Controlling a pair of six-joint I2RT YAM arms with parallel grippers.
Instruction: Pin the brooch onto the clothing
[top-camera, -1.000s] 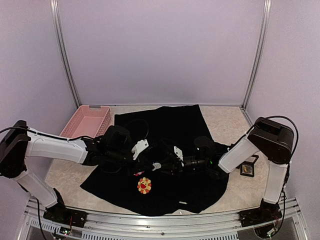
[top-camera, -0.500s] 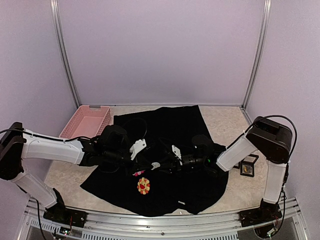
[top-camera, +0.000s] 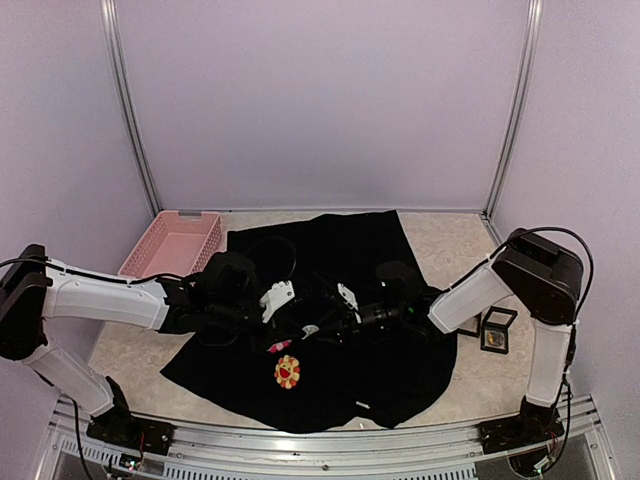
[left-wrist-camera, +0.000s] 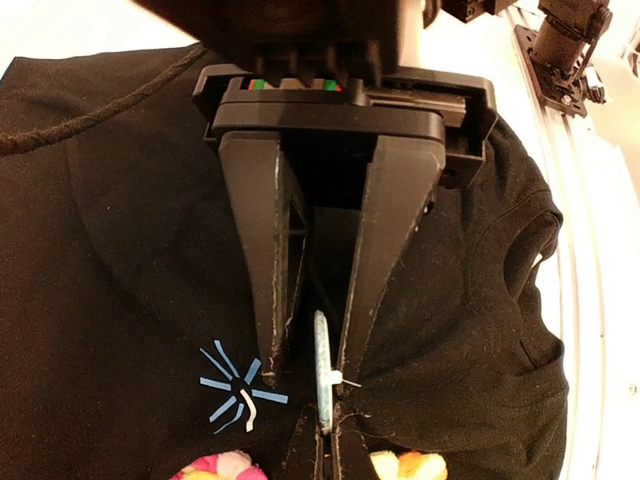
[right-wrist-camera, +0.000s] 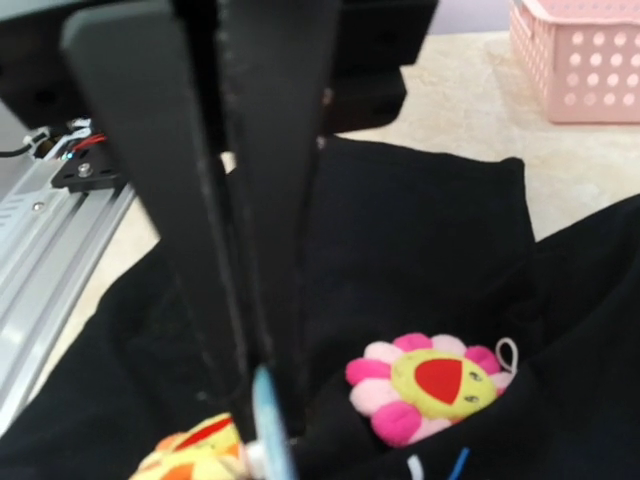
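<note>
The brooch (left-wrist-camera: 321, 365) shows edge-on, a thin pale blue disc with a white pin stub. My left gripper (right-wrist-camera: 252, 392) is shut on the brooch's (right-wrist-camera: 268, 425) edge. Its fingers (left-wrist-camera: 305, 450) rise from the bottom of the left wrist view. My right gripper (left-wrist-camera: 308, 368) is open, its jaws either side of the brooch, the right jaw against the pin stub and a fold of the black T-shirt (left-wrist-camera: 130, 250). In the top view both grippers (top-camera: 300, 322) (top-camera: 326, 324) meet over the shirt (top-camera: 340, 250), just above the pink flower (top-camera: 277, 346) and the orange flower (top-camera: 288, 372).
A blue starburst (left-wrist-camera: 238, 385) lies just left of the jaws. A pink basket (top-camera: 175, 243) stands at the back left. A small dark framed object (top-camera: 495, 335) lies right of the shirt. The white hem label (top-camera: 365, 405) is near the front rail (top-camera: 320, 445).
Both grippers have barely moved over the shirt, staying tip to tip. The right arm's wrist has moved left and back.
</note>
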